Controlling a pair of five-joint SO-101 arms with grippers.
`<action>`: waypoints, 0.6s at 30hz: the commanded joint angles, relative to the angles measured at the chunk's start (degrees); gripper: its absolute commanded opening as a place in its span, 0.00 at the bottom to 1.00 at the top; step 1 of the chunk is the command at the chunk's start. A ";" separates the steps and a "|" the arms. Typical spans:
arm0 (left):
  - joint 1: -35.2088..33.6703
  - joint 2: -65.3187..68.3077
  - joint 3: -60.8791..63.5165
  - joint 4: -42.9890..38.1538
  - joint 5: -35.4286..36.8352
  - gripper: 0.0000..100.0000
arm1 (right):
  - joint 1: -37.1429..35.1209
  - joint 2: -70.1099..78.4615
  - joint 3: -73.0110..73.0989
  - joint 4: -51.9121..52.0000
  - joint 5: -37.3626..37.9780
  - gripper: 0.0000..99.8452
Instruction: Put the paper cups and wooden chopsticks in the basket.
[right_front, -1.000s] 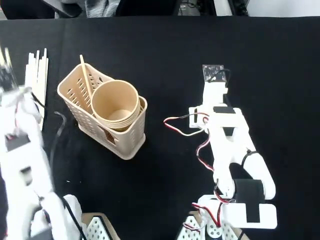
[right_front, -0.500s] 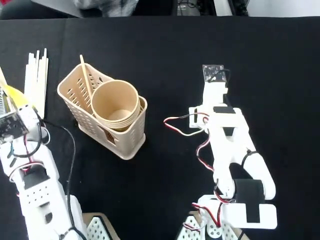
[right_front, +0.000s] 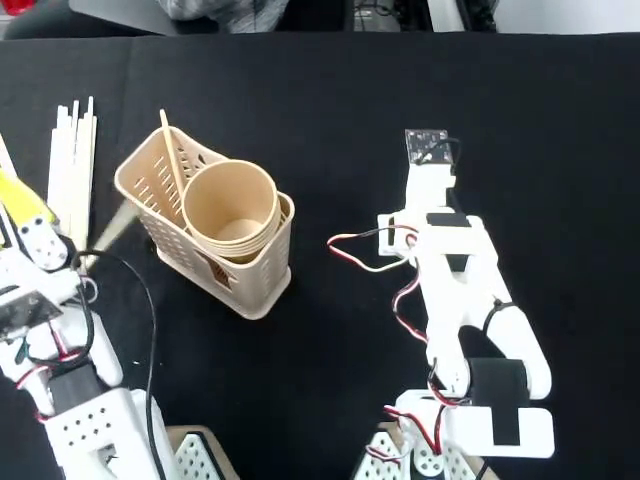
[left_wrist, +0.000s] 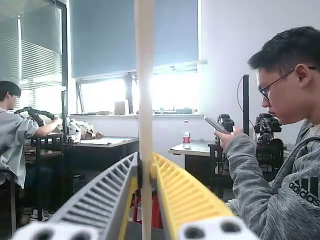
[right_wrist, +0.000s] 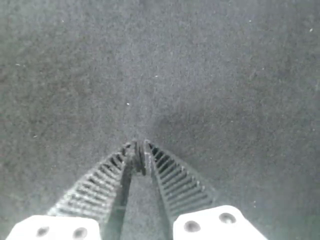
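The left fingers (left_wrist: 185, 190), drawn back from the loose wooden chopsticks (right_front: 75, 150) on the black counter (right_front: 350, 100), now pinch one lifted wooden chopstick (left_wrist: 145, 75), seemingly ready for the beige slotted plastic basket (right_front: 250, 290) holding tan paper cups (right_front: 230, 205); the right fingers (right_wrist: 175, 180) stay pressed together.

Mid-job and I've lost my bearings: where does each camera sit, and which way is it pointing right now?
High view: fixed above, looking down on the black table, the basket, the left arm and the right arm.
Left wrist view: on the left arm, facing level out into the room; the left gripper is clamped on a chopstick.
Right wrist view: on the right arm, looking down at the table; the right gripper is shut, empty.
Shared: high and right wrist views both show the black table.
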 joint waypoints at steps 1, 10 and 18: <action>0.57 -5.36 -4.09 6.07 0.70 0.03 | -0.97 -1.27 -0.13 -0.79 -0.18 0.01; 2.42 -6.86 -19.65 24.26 14.68 0.03 | -0.97 -1.27 -0.13 -0.79 -0.18 0.01; 18.42 -1.32 -24.22 34.02 15.21 0.03 | -0.88 -1.27 -0.13 -0.79 -0.18 0.01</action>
